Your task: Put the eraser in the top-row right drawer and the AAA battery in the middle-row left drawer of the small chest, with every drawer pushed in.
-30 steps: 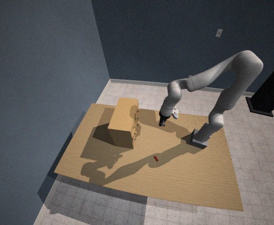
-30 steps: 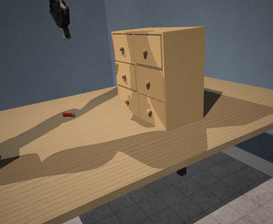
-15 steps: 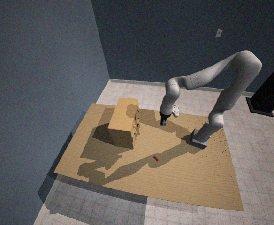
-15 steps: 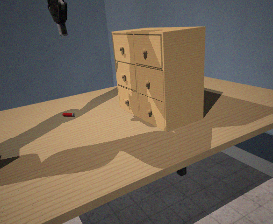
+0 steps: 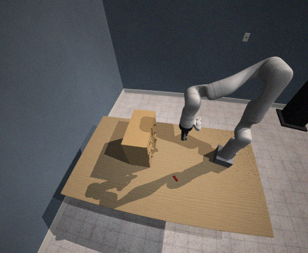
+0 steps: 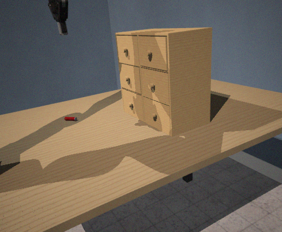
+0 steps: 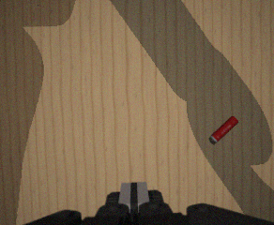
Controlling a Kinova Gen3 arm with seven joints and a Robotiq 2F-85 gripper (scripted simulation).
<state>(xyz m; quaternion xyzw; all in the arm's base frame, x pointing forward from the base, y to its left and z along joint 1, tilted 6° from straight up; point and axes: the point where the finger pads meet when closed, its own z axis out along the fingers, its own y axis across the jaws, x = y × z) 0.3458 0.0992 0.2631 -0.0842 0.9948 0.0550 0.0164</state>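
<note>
The red AAA battery (image 5: 175,178) (image 6: 70,118) (image 7: 223,129) lies on its side on the table, in front of the chest. The chest (image 5: 140,127) (image 6: 190,75) stands upright. The right drawer of the top row (image 6: 158,58) and the left drawer of the middle row (image 6: 133,86) look pushed in, and so do the others in the exterior view. No eraser shows in any view; the insides of the drawers are hidden. My gripper (image 5: 183,138) (image 6: 63,33) (image 7: 134,200) is shut with nothing between its fingertips. It hangs high above the table, out in front of the chest, away from the battery.
The wooden table (image 5: 217,201) (image 6: 91,139) bears the chest near one end and the arm's base (image 5: 223,159) near the other. Round knobs stick out of the drawer fronts. Broad shadows of the arm cross the table. Walls stand beyond the table.
</note>
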